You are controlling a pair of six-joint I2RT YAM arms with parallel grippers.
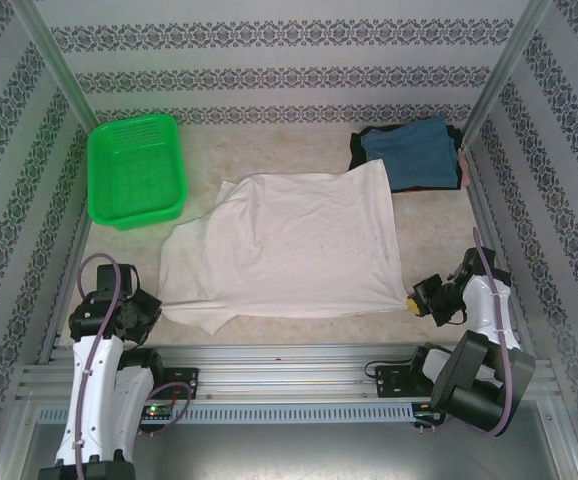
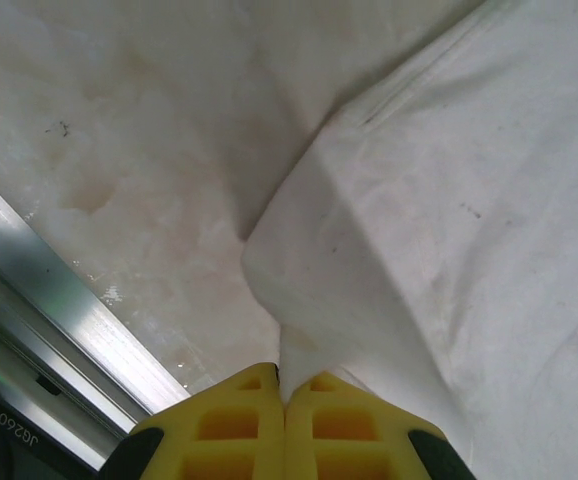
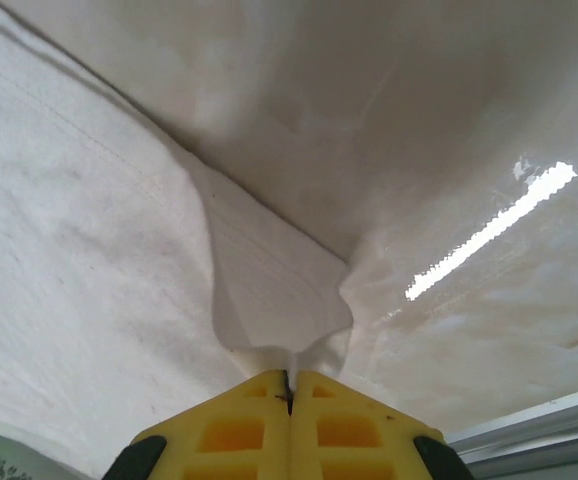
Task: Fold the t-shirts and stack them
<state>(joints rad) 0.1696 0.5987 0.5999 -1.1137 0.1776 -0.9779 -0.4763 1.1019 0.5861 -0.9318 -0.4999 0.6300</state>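
The left pincer [image 2: 282,378] and right pincer [image 3: 289,378] each pinch a near corner of the white shirt [image 1: 289,245] spread on the worktop [image 1: 269,155], so they should lift together, keeping the hem taut.

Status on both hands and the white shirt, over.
Left hand shut on white shirt, near-left corner. Right hand shut on its near-right corner. Shirt spread out mid-table. Teal shirt on black shirt far right, green basket far left.

Bare table [image 1: 269,150] lies open between the green basket [image 1: 134,170] and the dark shirts [image 1: 414,155].
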